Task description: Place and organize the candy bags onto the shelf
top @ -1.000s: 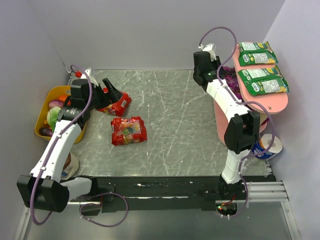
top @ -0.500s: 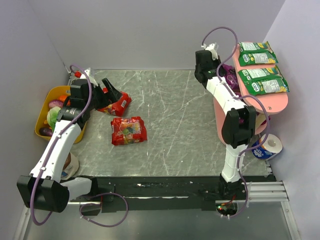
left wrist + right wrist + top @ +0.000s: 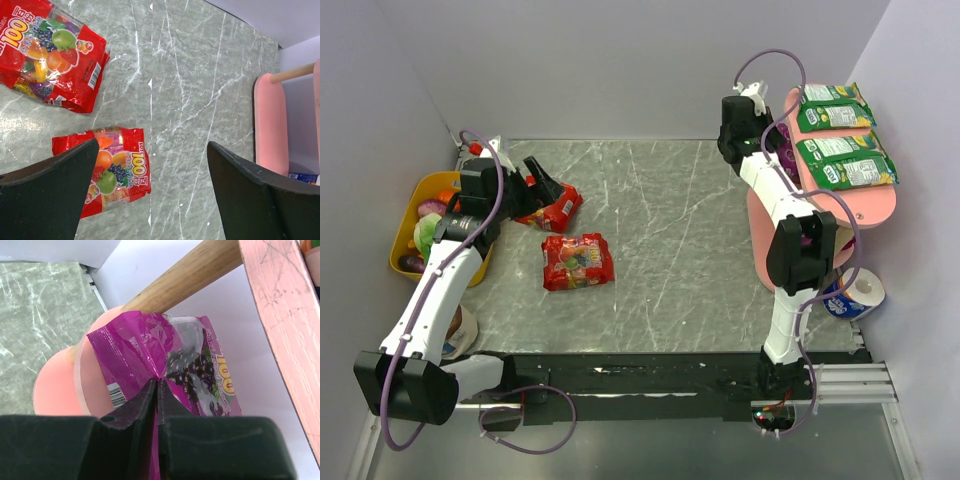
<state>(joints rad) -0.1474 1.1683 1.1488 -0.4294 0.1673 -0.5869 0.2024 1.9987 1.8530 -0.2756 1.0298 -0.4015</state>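
Here, right end effector [image 3: 156, 383] pinches purple bag [image 3: 197, 362].

One red candy bag [image 3: 50, 55] is seen at upper left, a second red bag [image 3: 107, 167] at lower left, on the marbled table [image 3: 190, 95]. The pink shelf [image 3: 271, 130] is seen at right. The left gripper [image 3: 152, 145] is spread wide.

Bags counted: four green bags [image 3: 843, 161], two red bags [image 3: 577, 261], one purple bag [image 3: 195, 370], seven in all that show. One pink shelf [image 3: 860, 205] with three boards [image 3: 270, 315] to it; one yellow bowl [image 3: 428, 185], the toys [image 3: 428, 232] inside too bunched for a count. Two robot arms [image 3: 790, 215], each trailing one purple cable [image 3: 767, 53]; one grey marbled table [image 3: 670, 230]; one white paper roll [image 3: 866, 289].
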